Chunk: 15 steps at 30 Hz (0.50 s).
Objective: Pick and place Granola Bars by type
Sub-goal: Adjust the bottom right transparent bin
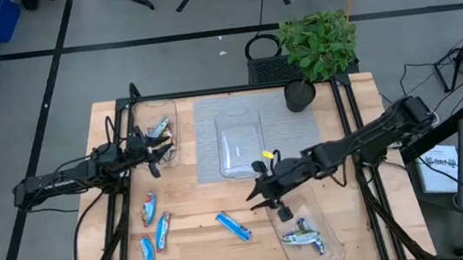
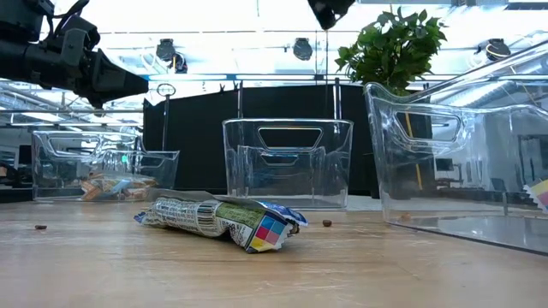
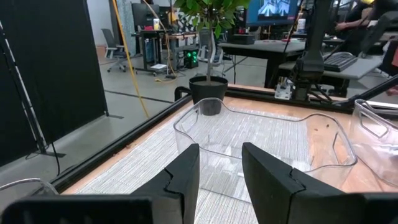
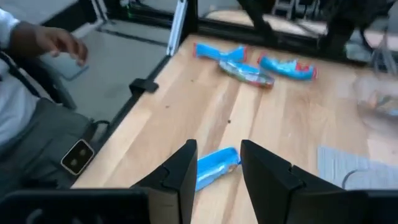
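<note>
Here, both claws hang empty above the desk (image 1: 196, 200).
The right claw (image 1: 264, 194), fingers parted and holding nothing, hovers just beside one blue bar (image 1: 234, 226); three more blue bars (image 1: 152, 231) lie well apart toward the left. The left claw (image 1: 157, 153), also parted and empty, hangs over the left tray (image 1: 157, 121) holding bars.

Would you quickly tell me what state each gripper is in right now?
Left gripper: open, holding nothing, above the left tray.
Right gripper: open, holding nothing, above a blue bar.
</note>
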Available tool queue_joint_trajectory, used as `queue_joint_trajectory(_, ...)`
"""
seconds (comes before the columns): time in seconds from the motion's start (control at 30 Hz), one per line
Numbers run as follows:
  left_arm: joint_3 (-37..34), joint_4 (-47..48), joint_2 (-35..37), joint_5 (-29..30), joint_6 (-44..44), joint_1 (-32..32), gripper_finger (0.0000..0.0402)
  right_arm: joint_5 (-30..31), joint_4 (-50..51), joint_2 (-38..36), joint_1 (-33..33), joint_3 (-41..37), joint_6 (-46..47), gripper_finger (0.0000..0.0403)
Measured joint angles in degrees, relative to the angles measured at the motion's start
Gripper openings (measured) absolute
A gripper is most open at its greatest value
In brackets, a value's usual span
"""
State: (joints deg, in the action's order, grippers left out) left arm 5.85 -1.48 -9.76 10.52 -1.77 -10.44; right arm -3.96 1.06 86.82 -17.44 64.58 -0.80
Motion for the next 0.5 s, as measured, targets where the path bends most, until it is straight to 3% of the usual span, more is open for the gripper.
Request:
queue_joint_trajectory(0.23, 0.0, 0.0, 0.0, 0.0, 0.0, 0.0, 0.0127, -1.7, 5.0, 8.0, -1.6, 2.2, 6.7, 0.0099)
queue_joint_trajectory(0.37, 0.0, 0.0, 0.0, 0.0, 0.0, 0.0, 0.0127, -6.5, 5.2, 13.0, -2.8, 3.7, 8.3, 0.0053)
queue_joint_trajectory(0.5, 0.0, 0.0, 0.0, 0.0, 0.0, 0.0, 0.0127, -6.5, 7.6, 15.2, -4.4, 5.7, 9.3, 0.0007)
